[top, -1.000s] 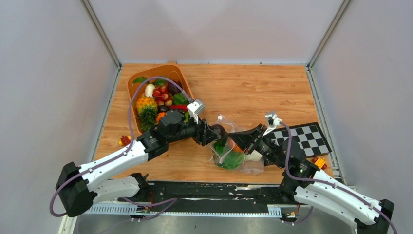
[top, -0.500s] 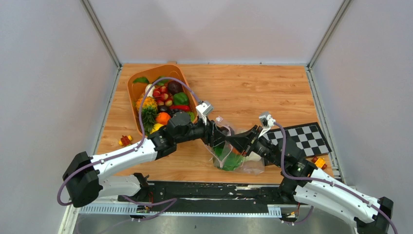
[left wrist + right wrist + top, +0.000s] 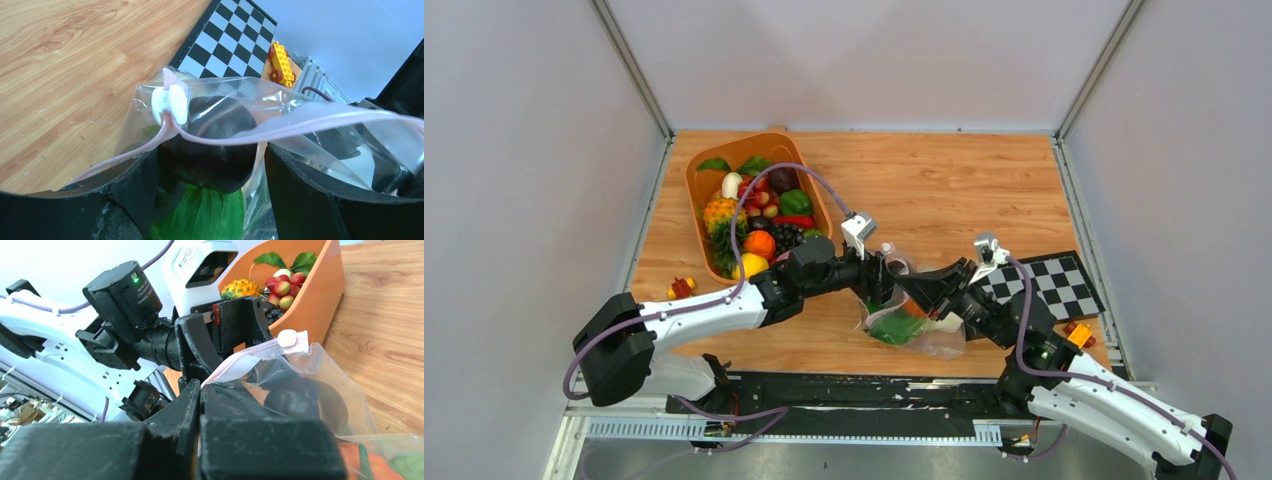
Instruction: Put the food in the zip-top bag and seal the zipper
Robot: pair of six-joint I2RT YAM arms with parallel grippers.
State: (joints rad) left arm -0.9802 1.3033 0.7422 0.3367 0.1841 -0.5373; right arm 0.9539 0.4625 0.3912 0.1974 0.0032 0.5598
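The zip-top bag (image 3: 929, 338) lies near the table's front edge with green bok choy (image 3: 892, 328) and an orange piece (image 3: 912, 308) inside. My right gripper (image 3: 916, 288) is shut on the bag's mouth edge, and the pinkish zipper (image 3: 240, 360) runs out from its jaws (image 3: 200, 390). My left gripper (image 3: 212, 165) reaches into the mouth, fingers apart. Between them sits a dark round fruit (image 3: 215, 130) over the green leaves (image 3: 210, 215), with a gap on its right side. The zipper (image 3: 320, 122) arcs over it, with a white slider (image 3: 169, 104) at one end.
The orange tub (image 3: 699, 190) at the back left holds more toy food, among it a pineapple (image 3: 719, 212) and lychees. A checkered board (image 3: 1049, 285) lies right of the bag, with a yellow-red toy brick (image 3: 1079, 333) beside it. Another small toy (image 3: 680, 289) sits left of the tub.
My left arm has stretched further right, bringing its gripper into the bag's mouth, and its fingers have spread wider. The right gripper has kept its hold on the bag's edge.
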